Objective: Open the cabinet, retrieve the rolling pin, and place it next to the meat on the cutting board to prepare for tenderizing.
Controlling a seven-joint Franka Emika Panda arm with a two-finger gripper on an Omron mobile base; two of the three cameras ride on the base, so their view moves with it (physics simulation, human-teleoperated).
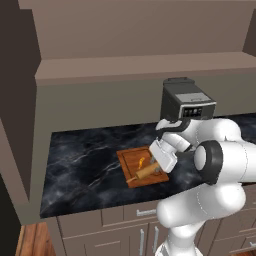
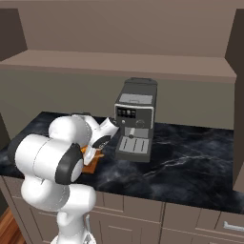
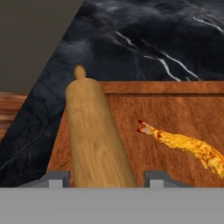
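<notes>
The rolling pin, a light tan wooden cylinder, lies on the reddish-brown cutting board, left of the meat, a small orange-yellow strip. My gripper straddles the pin's near end, with its fingertips standing slightly off the wood, open. From the left base view the pin rests along the board's front edge, the meat just behind it, and my gripper is low over its right end. The cabinet above the counter stands open.
A dark coffee machine stands right behind the board, close to my hand, and is also seen as the coffee machine. The black marble counter stretches left of the board. Base cabinets with drawers run below the counter edge.
</notes>
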